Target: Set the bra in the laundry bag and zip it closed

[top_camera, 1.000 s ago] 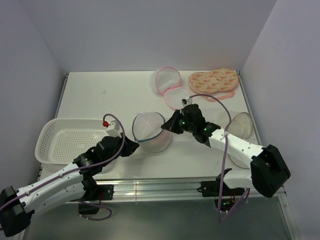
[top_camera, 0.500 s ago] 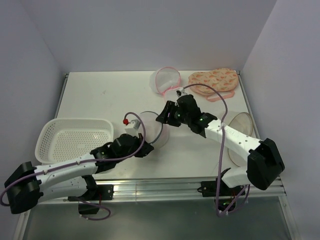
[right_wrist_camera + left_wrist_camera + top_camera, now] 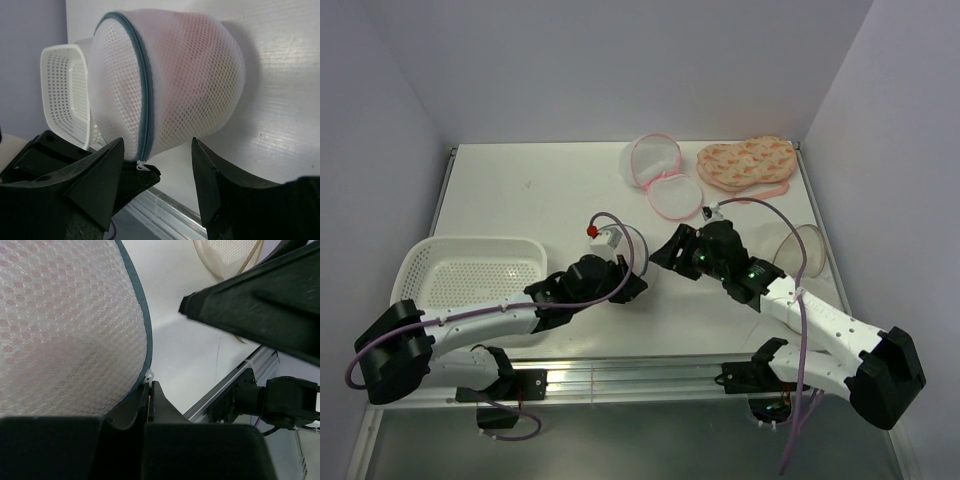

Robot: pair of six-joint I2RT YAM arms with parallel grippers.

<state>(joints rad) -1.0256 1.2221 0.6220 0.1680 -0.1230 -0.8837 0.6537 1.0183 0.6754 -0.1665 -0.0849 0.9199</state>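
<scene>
The laundry bag point(image 3: 170, 75) is a round white mesh clamshell with a grey zip rim point(image 3: 145, 85), lying on the table between my two grippers. The rim looks zipped together. The bra shows only as a pink tint point(image 3: 200, 65) through the mesh. My left gripper point(image 3: 150, 385) is shut on the white zip pull point(image 3: 148, 375) at the bag's near edge. My right gripper point(image 3: 157, 170) is open, its fingers point(image 3: 97, 182) straddling the bag's near end without touching it. In the top view both grippers point(image 3: 632, 285) point(image 3: 662, 255) cover most of the bag.
A white perforated basket point(image 3: 460, 275) stands at the left. A pink-rimmed mesh bag point(image 3: 660, 175) and a peach patterned padded piece point(image 3: 745, 163) lie at the back. A beige mesh dome point(image 3: 802, 250) sits at the right by the wall. A metal rail point(image 3: 620, 375) runs along the near edge.
My right gripper has let go of the bag, opened and drawn back to the right. My left arm has moved a little to the right, still shut on the zip pull.
</scene>
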